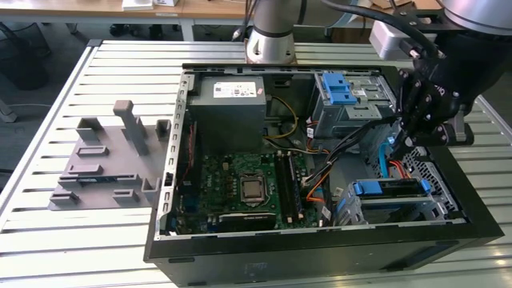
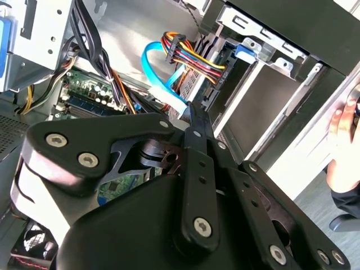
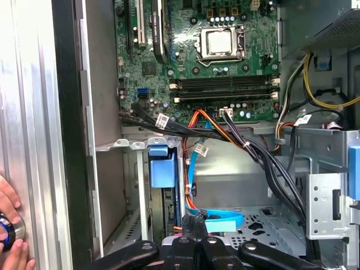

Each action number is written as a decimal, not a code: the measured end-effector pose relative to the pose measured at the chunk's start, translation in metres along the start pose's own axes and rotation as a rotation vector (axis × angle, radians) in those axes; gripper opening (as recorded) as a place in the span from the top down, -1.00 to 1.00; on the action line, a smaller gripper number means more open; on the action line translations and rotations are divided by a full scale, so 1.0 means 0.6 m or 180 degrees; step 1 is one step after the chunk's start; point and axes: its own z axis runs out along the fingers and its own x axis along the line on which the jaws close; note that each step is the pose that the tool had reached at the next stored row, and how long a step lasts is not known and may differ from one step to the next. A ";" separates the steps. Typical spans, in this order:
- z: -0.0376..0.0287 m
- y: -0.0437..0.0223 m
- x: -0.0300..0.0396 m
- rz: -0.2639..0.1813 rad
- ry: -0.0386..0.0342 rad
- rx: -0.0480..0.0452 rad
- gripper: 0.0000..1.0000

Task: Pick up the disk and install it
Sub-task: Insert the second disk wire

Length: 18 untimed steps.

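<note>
The disk (image 1: 389,188), in its blue carrier, sits in the lower drive cage at the front right corner of the open computer case (image 1: 172,180). In the first wrist view I see the disk (image 3: 164,171) edge-on in that cage, its blue tab facing out. My gripper (image 1: 406,139) hangs inside the case just behind the cage, with nothing seen between its fingers. In both wrist views the gripper's (image 3: 194,222) fingers look pressed together. The gripper (image 2: 190,110) tip is close to a light-blue flat cable (image 2: 160,73).
A grey moulded fixture (image 1: 104,159) lies on the slatted table at the exterior view's left. Cable bundles (image 3: 247,146) cross the case beside the motherboard (image 1: 248,186). A blue-latched upper cage (image 1: 352,96) stands behind. A person's hand (image 3: 8,225) rests outside the case wall.
</note>
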 end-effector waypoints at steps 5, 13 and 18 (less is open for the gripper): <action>-0.005 0.001 0.000 0.0000 0.0001 0.0001 0.79; -0.006 0.003 0.001 -0.0001 0.0012 0.0005 0.79; -0.006 0.005 0.000 -0.0001 0.0024 0.0007 0.67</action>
